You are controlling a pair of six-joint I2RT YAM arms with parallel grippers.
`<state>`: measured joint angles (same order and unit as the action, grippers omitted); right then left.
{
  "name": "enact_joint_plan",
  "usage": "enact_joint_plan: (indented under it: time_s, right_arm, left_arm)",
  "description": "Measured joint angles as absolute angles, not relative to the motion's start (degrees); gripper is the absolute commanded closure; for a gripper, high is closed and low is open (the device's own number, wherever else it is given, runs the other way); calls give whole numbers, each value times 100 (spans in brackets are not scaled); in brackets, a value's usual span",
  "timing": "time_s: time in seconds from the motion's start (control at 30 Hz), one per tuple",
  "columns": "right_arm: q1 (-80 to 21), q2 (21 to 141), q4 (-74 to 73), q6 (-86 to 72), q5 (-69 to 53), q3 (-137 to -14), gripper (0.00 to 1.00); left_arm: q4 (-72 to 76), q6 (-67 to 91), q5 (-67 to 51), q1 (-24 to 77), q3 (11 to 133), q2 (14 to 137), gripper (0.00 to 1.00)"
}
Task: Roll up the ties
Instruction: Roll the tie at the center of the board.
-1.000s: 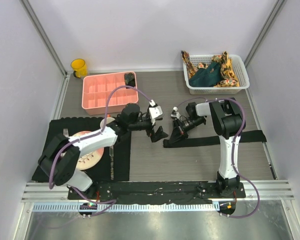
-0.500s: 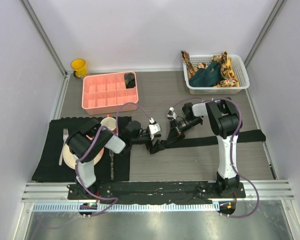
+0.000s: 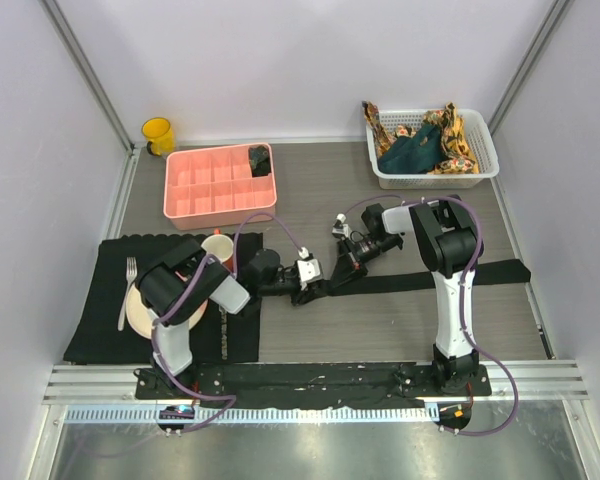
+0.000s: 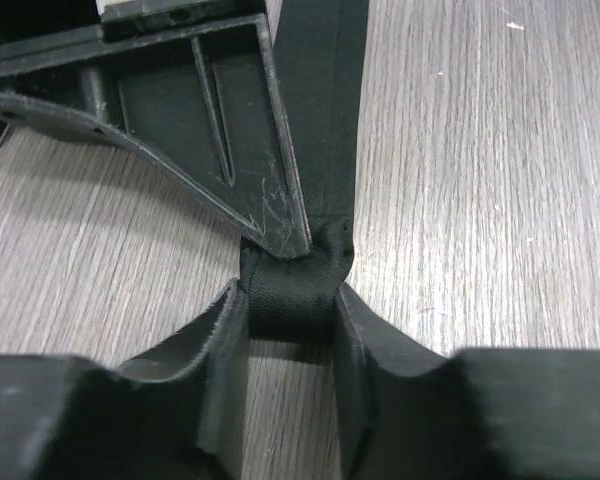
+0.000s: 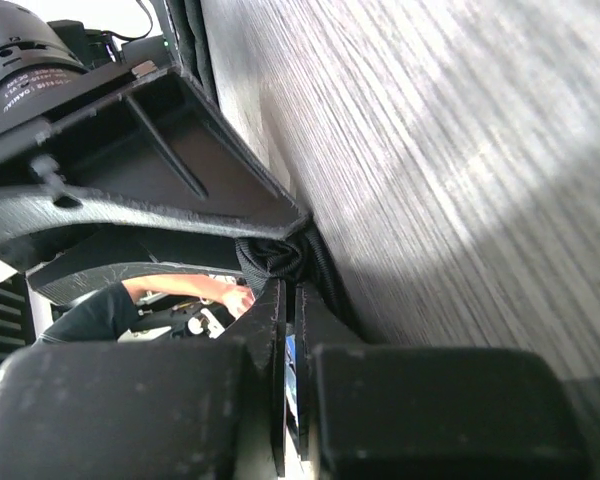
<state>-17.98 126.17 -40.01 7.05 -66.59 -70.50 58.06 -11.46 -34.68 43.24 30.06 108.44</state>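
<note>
- Currently the black tie (image 3: 430,280) is lying flat across the table (image 3: 380,330), its left tip wound into a small rolled end (image 4: 290,295) between the two arms.
- The left end effector (image 4: 288,315) is clamping that rolled end, one finger pressing each side. The right end effector (image 5: 286,290) is sitting with fingers together, tips touching the roll from the far side.
- Judging from this, the left grip is needing to be firm enough to stop the coil springing loose without squashing it. The roll is wanting turning along the strip with edges lined up, so no cone is forming.
- The teal tie (image 3: 412,152) and orange patterned ties (image 3: 458,140) are waiting in the basket (image 3: 435,178), bunched together.
- The overhead view is hiding the roll under both end effectors, so its number of turns is hard to count. The right fingertips are not pinching any fabric. A dark bundle (image 3: 259,158) in the pink tray (image 3: 220,212) is too small to identify.
</note>
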Motion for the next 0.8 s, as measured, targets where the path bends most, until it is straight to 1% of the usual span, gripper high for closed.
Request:
enact_joint_plan:
  time_s: [0.03, 0.1, 0.13, 0.17, 0.27, 0.5, 0.63, 0.8]
  right_arm:
    - [-1800, 12617, -3994, 696, -6657, -7050, 93]
    - [-1800, 12604, -3992, 661, -6643, -7050, 82]
    - [-1800, 12591, -3999, 626, -6615, -7050, 76]
    - [-1800, 12562, -4018, 589, -6573, -7052, 65]
    - [-1780, 12407, -4202, 395, -6326, -7098, 53]
    - [-1715, 11902, -4405, 161, -5428, -7299, 54]
    - [-1691, 11721, -4442, -196, -5286, -7299, 60]
    - [-1717, 11662, -4403, -714, -5288, -7297, 60]
  left_arm:
    - [5756, -1184, -3452, 4331, 3011, 10820, 79]
    - [5483, -1288, -3367, 4370, 3050, 10704, 86]
    - [5218, -1389, -3297, 4399, 3103, 10600, 86]
    - [4971, -1431, -3236, 4425, 3157, 10519, 87]
    - [4021, -1680, -2974, 4508, 3409, 10208, 88]
    - [1964, -2067, -2344, 4670, 4147, 9843, 88]
    - [1048, -2139, -1977, 4831, 4624, 9850, 88]
    - [255, -2147, -1579, 4991, 5131, 9970, 88]
